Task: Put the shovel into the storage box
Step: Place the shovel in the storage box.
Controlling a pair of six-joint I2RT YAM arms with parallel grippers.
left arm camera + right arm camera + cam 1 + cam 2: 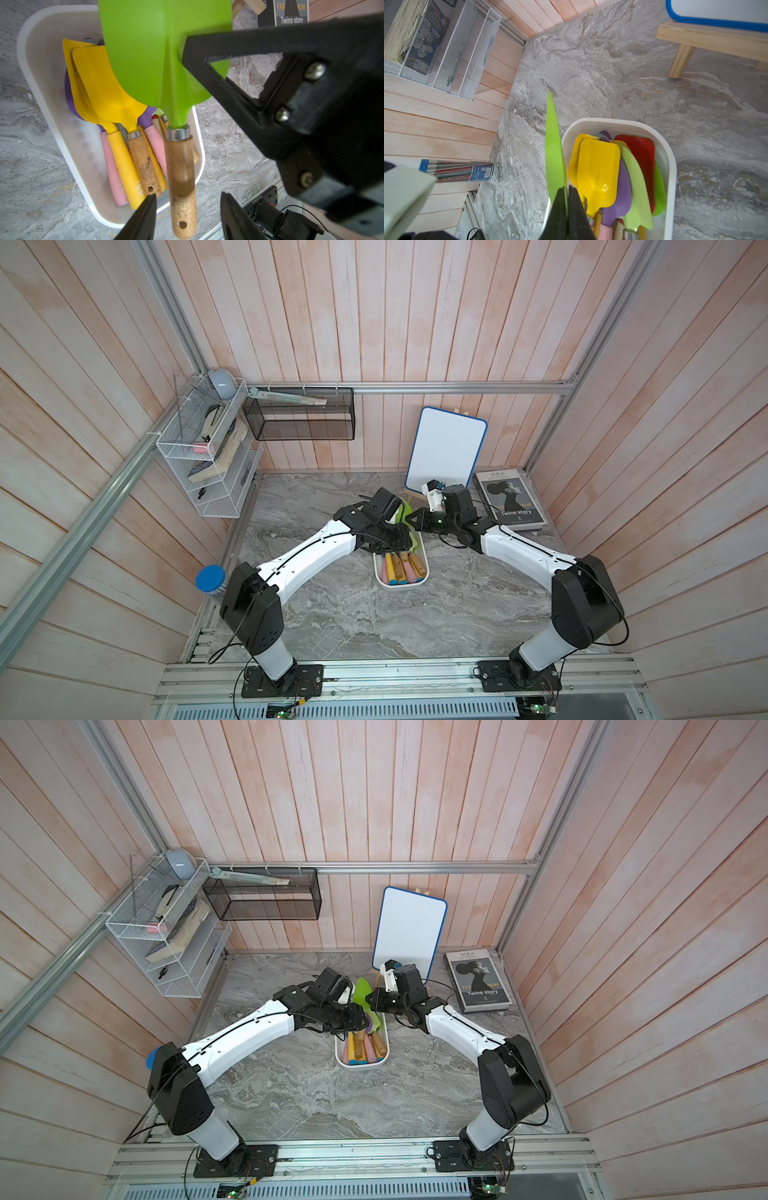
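Right gripper (pixel 568 188) is clamped on the blade edge of the shovel (pixel 158 58). The left gripper (pixel 188 195) stands apart astride the wooden handle, touching nothing. Just below both lies the storage box (pixel 41 25); the shovel hangs along one long rim, partly outside. We judge: shift inward over the other shovels (pixel 124 158), lower, then release.
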